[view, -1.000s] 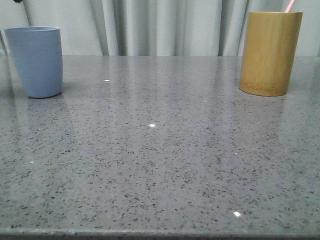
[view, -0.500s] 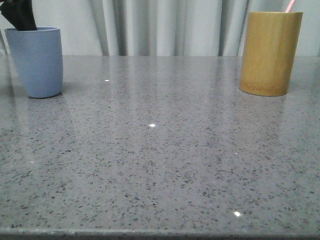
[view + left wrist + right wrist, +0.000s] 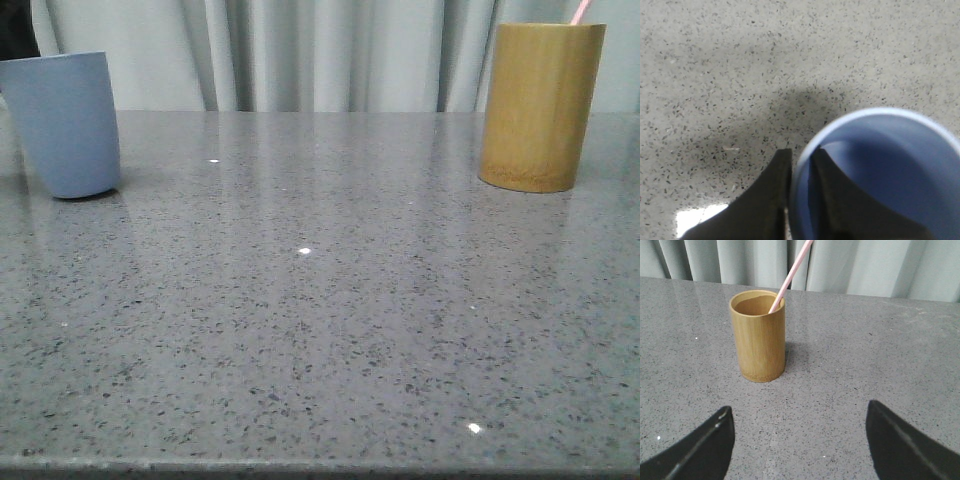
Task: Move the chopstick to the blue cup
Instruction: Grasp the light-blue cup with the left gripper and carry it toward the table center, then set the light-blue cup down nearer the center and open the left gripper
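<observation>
The blue cup [image 3: 62,125] stands at the far left of the table, slightly tilted. In the left wrist view my left gripper [image 3: 801,152] is shut on the cup's rim [image 3: 880,175], one finger inside the wall and one outside. Only a dark bit of that gripper [image 3: 15,30] shows above the cup in the front view. A pale pink chopstick [image 3: 579,12] leans out of the tan bamboo cylinder [image 3: 540,105] at the far right. In the right wrist view my right gripper [image 3: 800,412] is open and empty, some way short of the cylinder [image 3: 759,335] and the chopstick [image 3: 790,275].
The grey speckled stone table [image 3: 320,300] stretches between the two cups. A pale curtain [image 3: 320,50] hangs behind the table's far edge. The table's front edge runs along the bottom of the front view.
My left gripper came down onto the blue cup's rim and closed on it. The cup has shifted a little to the left and tilted. The bamboo cylinder and chopstick have not moved.
</observation>
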